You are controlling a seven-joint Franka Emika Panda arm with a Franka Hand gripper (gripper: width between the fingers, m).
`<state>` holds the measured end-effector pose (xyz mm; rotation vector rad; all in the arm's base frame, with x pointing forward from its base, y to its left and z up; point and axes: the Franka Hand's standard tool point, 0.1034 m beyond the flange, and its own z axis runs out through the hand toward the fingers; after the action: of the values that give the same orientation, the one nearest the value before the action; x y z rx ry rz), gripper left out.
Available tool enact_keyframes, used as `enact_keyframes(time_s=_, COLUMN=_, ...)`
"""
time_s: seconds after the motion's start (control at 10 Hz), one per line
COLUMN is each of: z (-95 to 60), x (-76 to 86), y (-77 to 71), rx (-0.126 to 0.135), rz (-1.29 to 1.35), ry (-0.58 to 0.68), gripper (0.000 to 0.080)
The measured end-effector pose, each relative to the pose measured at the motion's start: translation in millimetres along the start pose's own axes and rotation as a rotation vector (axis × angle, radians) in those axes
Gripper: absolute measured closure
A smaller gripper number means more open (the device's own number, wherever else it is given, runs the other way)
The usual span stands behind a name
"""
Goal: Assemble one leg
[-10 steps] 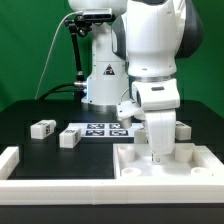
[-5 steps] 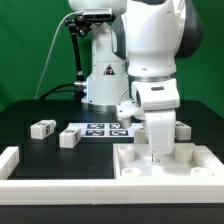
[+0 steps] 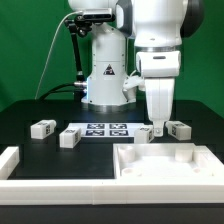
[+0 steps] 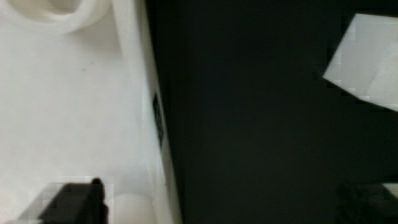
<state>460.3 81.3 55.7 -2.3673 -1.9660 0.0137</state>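
The gripper (image 3: 158,128) was seen in the exterior view hanging with its fingers pointed down, just behind the rear rim of the large white panel (image 3: 165,168), and nothing was held in it. Four alike white blocks were set out on the black bench (image 3: 30,105). The first leg (image 3: 42,128) was placed farthest toward the exterior view's left, and the second leg (image 3: 68,137) lay near it, just beside the marker board (image 3: 105,129). The third leg (image 3: 143,133) was found close to the fingers on the exterior view's left, and the fourth leg (image 3: 180,130) close to them on the exterior view's right. All four were left apart from the panel. A white rail (image 3: 10,160) was laid along the front edge of the bench. In the wrist view the two dark fingertips (image 4: 71,202) were shown spread wide apart with the panel's edge and bare bench between them, so the gripper was open. The panel's rim and a round hole (image 4: 71,12) were made out on one side. A blurred white shape (image 4: 365,65) was seen on the other, and what it was could not be told.
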Motion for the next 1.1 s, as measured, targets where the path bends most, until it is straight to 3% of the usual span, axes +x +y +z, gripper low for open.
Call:
enact_keyframes(time_s=0.2, z=1.3, x=-2.0, y=1.4, rx=0.002, rz=0.012, ry=0.0, gripper=0.015)
enact_keyframes(time_s=0.5, z=1.8, x=0.1, y=-1.2, rx=0.006, rz=0.39, ry=0.009, gripper=0.015)
enact_keyframes(time_s=0.7, z=6.3, x=6.5, y=-31.2, rx=-0.003, rz=0.805, ry=0.029, gripper=0.015)
enact_keyframes(time_s=1.0, z=13.5, x=41.1, y=-69.4, rx=0.011, rz=1.24, ry=0.03, gripper=0.015)
enact_keyframes(time_s=1.1, z=14.5, x=49.4, y=-75.3, rx=0.017, rz=1.273, ry=0.028, gripper=0.015)
